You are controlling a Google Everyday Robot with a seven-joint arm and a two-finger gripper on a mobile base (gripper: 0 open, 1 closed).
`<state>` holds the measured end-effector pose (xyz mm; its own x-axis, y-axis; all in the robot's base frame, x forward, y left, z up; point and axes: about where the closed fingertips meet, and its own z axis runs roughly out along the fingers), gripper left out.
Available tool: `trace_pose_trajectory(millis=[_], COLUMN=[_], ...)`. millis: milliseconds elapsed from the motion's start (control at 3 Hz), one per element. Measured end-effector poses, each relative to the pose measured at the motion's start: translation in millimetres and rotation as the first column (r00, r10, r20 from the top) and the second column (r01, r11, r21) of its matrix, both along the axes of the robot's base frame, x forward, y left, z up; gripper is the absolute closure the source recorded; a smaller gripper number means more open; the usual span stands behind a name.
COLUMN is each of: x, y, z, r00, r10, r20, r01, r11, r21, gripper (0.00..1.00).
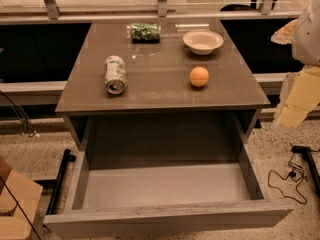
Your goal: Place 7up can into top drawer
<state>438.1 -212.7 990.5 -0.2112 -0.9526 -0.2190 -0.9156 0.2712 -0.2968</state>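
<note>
The 7up can (pixel 115 74), pale white and green with a silver end, lies on its side on the left part of the brown-grey table (pixel 160 91), its silver end facing the front. The top drawer (pixel 165 186) is pulled out wide below the table's front edge, and nothing shows inside it. Its long grey front panel (pixel 170 221) is nearest the camera. My gripper (pixel 292 109) shows as a pale cream shape at the right edge, off the table's right side and far from the can.
A darker green patterned can (pixel 145 32) lies at the back of the table. A white bowl (pixel 202 41) stands at the back right, with an orange (pixel 199 76) in front of it. Black cables (pixel 295 176) lie on the speckled floor at the right, and cardboard (pixel 15 199) sits at the left.
</note>
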Motion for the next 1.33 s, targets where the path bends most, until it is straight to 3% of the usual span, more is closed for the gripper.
trace_pose_trajectory(millis=[333,667,1000,1333], x=[0.0,8.6,27.0,28.0], y=[0.0,23.4,67.3,72.4], z=[0.0,-3.2,-6.0,-2.6], r00=[1.0,0.9991,0.9935,0.9925], r10=[0.0,0.032,0.09,0.091], r20=[0.0,0.027,0.07,0.082], r01=[0.0,-0.033,-0.101,-0.105], r11=[1.0,0.998,0.98,0.976], r21=[0.0,0.054,0.173,0.19], gripper=[0.0,0.0,0.0,0.0])
